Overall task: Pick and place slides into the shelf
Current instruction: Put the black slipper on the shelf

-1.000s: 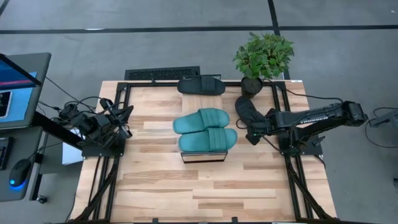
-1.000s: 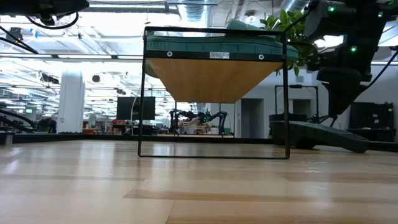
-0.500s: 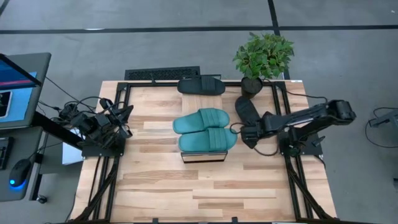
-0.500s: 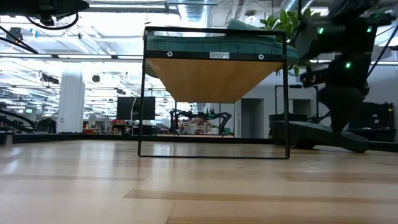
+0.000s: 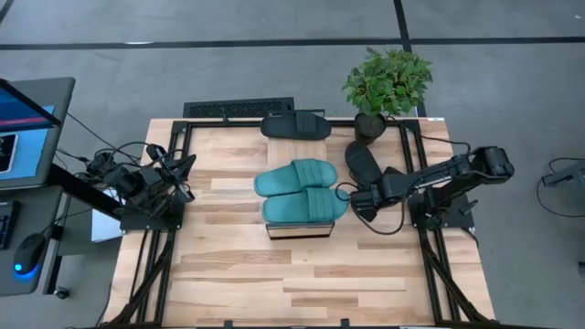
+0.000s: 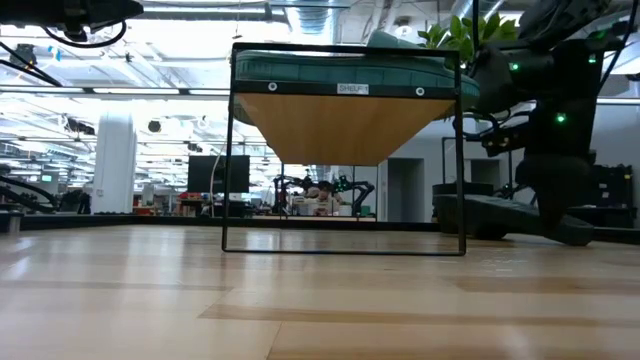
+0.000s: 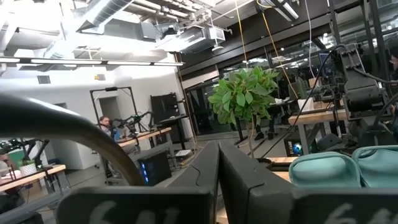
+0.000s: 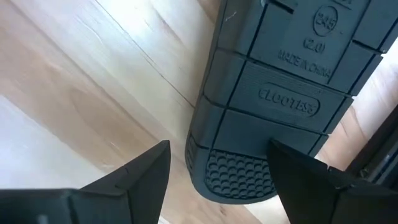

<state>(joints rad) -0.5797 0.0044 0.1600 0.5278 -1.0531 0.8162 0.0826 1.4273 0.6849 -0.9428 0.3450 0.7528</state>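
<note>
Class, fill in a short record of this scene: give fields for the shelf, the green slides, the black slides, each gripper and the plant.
shelf: mid-table, wooden top
green slides: two, side by side on the shelf
black slides: one at the table's far edge; one sole-up on the table by the right gripper
left gripper: shut, waiting at the table's left edge
right gripper: open, above the sole-up slide's end
plant: potted, far right corner

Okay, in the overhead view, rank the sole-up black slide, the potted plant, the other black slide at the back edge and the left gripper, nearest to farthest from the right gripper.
1. Sole-up black slide, just behind the open right gripper.
2. Potted plant, back right corner.
3. Back-edge black slide, behind the shelf; close to the plant's distance, hard to call.
4. Left gripper, shut, far across the table.
</note>
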